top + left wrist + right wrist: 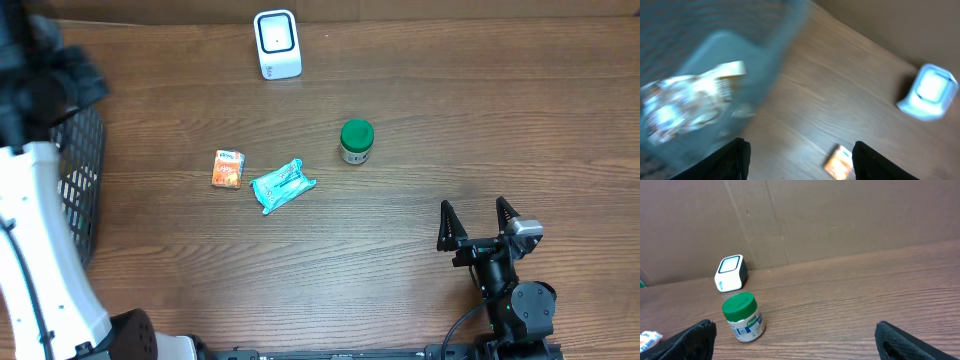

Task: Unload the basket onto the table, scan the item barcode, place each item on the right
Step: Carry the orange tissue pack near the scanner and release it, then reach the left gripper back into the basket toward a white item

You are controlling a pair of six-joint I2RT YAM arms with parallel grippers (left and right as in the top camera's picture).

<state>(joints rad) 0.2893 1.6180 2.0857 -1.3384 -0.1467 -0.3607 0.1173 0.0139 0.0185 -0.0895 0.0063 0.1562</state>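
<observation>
Scanner (277, 44) at top centre of the overhead frame, standing alone. Three loose items mid-table:
- green-lidded jar (356, 141), upright, just right of centre
- teal pouch (282, 185), lower and left of the jar, long axis slanting from lower left to upper right
- orange packet (228, 168), just beside the pouch on its left, not touching

Right gripper (479, 222) sits in the lower right, jaws wide apart, nothing between them. The jar lies up and to the left of it. In the right wrist view the jar shows low left, with the scanner beyond.

Left gripper (800, 167) hangs above the edge of the mesh basket (88, 170) at the left of the frame, fingers apart and empty. One crinkled wrapper (690, 102) lies inside the basket.

Judgement: the jar is the right arm's nearest pick, the orange packet the left's. Either must then travel toward the top of the frame to reach the scanner. Barcode faces not readable from here
</observation>
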